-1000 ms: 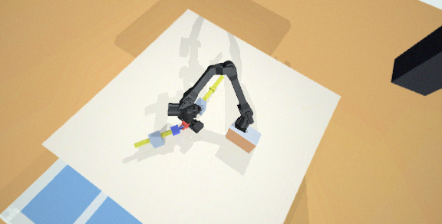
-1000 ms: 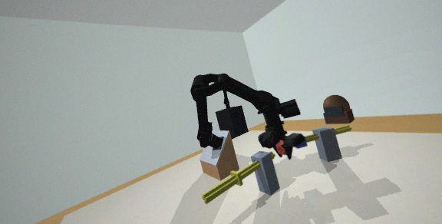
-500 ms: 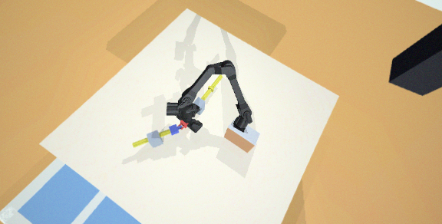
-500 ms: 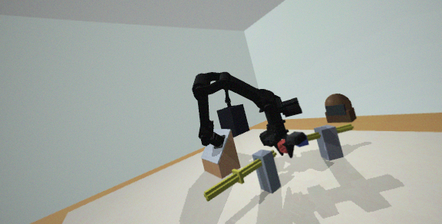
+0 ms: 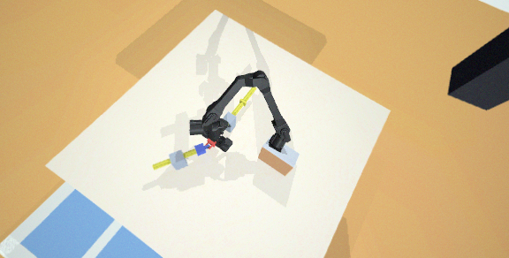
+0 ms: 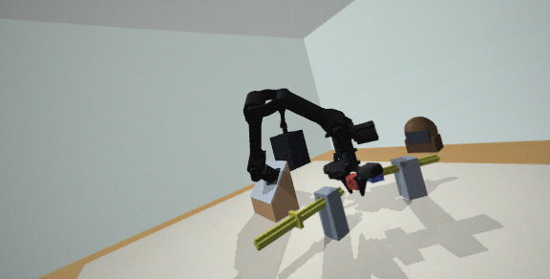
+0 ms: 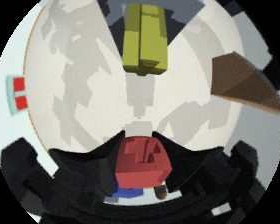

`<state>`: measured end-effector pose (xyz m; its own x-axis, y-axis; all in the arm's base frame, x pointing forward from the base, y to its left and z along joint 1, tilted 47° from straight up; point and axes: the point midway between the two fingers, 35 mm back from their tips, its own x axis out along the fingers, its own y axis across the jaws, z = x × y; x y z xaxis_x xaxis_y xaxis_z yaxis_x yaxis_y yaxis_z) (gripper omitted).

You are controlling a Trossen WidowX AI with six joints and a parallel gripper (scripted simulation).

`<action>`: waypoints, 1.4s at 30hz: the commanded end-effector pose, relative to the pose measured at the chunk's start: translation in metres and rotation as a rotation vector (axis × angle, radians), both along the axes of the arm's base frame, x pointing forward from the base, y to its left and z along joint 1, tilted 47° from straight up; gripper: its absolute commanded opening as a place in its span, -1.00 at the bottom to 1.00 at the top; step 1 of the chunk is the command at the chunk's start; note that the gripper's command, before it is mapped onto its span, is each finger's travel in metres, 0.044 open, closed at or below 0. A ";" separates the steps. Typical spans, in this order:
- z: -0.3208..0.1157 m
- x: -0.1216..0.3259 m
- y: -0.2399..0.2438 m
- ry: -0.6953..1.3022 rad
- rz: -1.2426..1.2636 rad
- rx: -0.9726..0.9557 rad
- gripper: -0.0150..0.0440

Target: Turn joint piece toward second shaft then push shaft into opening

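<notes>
The red joint piece is between the fingers of my gripper, which is shut on it. Its cross-shaped opening faces roughly toward the second shaft's end in the wrist view. The blue hinge part joins it to the fixed yellow shaft in its grey block. The second yellow shaft runs through the other grey block. A gap separates its end from the joint piece.
The second shaft bears a yellow collar on the far side of its block. The arm's wedge base stands on the white table top. A dark box and a brown domed object are farther off.
</notes>
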<state>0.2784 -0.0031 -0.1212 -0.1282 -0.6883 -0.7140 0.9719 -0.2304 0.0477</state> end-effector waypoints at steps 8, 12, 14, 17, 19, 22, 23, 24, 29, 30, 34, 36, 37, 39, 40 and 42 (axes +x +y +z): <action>0.001 0.002 0.000 0.031 0.023 -0.020 -0.49; 0.001 0.001 0.000 0.023 0.015 -0.018 -0.49; 0.001 0.001 0.000 0.023 0.015 -0.018 -0.49; 0.001 0.001 0.000 0.023 0.015 -0.018 -0.49; 0.001 0.001 0.000 0.023 0.015 -0.018 -0.49; 0.001 0.001 0.000 0.023 0.015 -0.018 -0.40; 0.001 0.001 0.000 0.023 0.015 -0.018 -0.31; 0.001 0.001 0.000 0.023 0.015 -0.018 -0.22; 0.001 0.001 0.000 0.023 0.015 -0.018 0.01; 0.001 0.001 0.000 0.023 0.015 -0.018 0.10; 0.001 0.001 0.000 0.023 0.015 -0.018 0.45; 0.001 0.001 0.000 0.023 0.015 -0.018 0.63; 0.001 0.001 0.000 0.023 0.015 -0.018 0.72; 0.001 0.001 0.000 0.023 0.015 -0.018 0.90; 0.001 0.001 0.000 0.023 0.015 -0.018 0.99; 0.001 0.001 0.000 0.023 0.015 -0.018 1.00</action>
